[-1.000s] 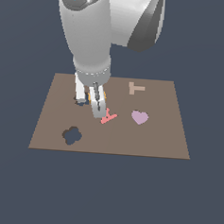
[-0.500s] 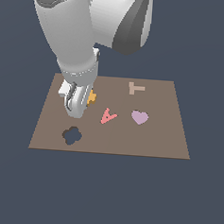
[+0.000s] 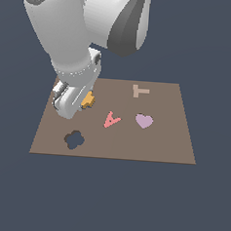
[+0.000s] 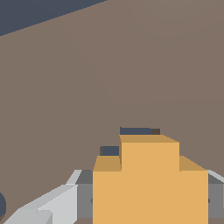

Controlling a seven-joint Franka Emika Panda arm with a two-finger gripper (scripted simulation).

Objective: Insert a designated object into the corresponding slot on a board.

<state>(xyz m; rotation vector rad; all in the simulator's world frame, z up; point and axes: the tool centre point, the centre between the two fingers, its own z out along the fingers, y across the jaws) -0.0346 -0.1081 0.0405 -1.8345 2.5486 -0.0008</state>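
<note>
My gripper [image 3: 79, 103] is shut on the orange jagged piece [image 3: 88, 100] and holds it over the back left part of the brown board [image 3: 159, 140]. In the wrist view the orange piece [image 4: 148, 183] sits between my grey fingers [image 4: 57, 205]. Dark bits of a cutout [image 4: 134, 131] show on the board just past it; this looks like the jagged slot, mostly hidden by the piece. In the exterior view the slot is hidden behind my arm. I cannot tell whether the piece touches the board.
A dark clover-shaped cutout [image 3: 74, 139] lies near the board's front left. A red "A" piece [image 3: 111, 119], a lilac heart [image 3: 144, 121] and a tan T shape [image 3: 140, 91] lie on the board towards the exterior view's right.
My arm has swung to the exterior view's left, away from the red "A", carrying the orange piece, which now shows beside the hand. In the last half second it kept moving left.
</note>
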